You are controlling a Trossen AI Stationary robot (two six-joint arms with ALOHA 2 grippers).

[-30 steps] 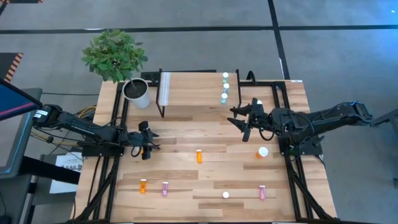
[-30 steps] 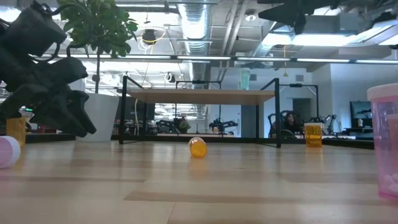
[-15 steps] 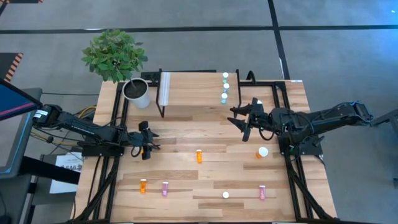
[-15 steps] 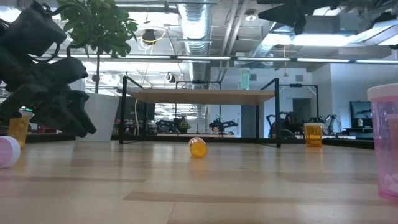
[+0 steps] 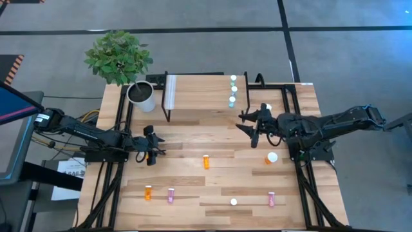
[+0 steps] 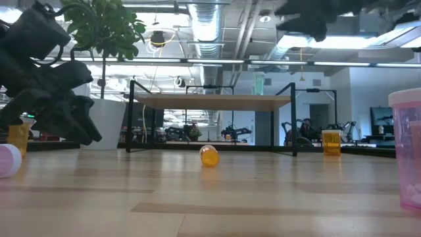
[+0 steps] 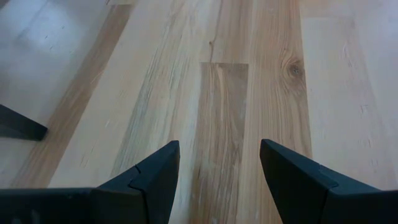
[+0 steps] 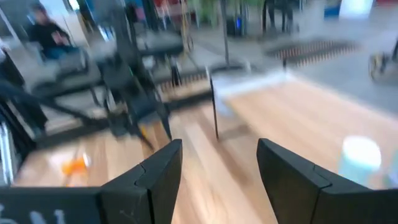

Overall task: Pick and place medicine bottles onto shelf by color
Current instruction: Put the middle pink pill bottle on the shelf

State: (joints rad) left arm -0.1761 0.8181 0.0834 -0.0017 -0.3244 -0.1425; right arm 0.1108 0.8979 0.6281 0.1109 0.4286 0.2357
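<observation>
Around your wooden slatted table (image 5: 212, 183) you have grey floor (image 5: 193, 16) crossed by dark lines. A leafy potted plant (image 5: 119, 57) in a white pot (image 5: 142, 96) stands at the table's far left corner. Beyond the table, you look into an open workspace with exposed silver ducts (image 6: 205, 23) overhead, long ceiling lights (image 6: 276, 63), and a seated person (image 6: 306, 130) in the distance.

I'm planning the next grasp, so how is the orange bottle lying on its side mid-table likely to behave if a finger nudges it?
The orange bottle lies on its side on the smooth wooden table, so it will probably roll at a nudge. Being small, translucent plastic, it is likely light and may skid. Its round body could slip between fingers unless gripped squarely.
</observation>
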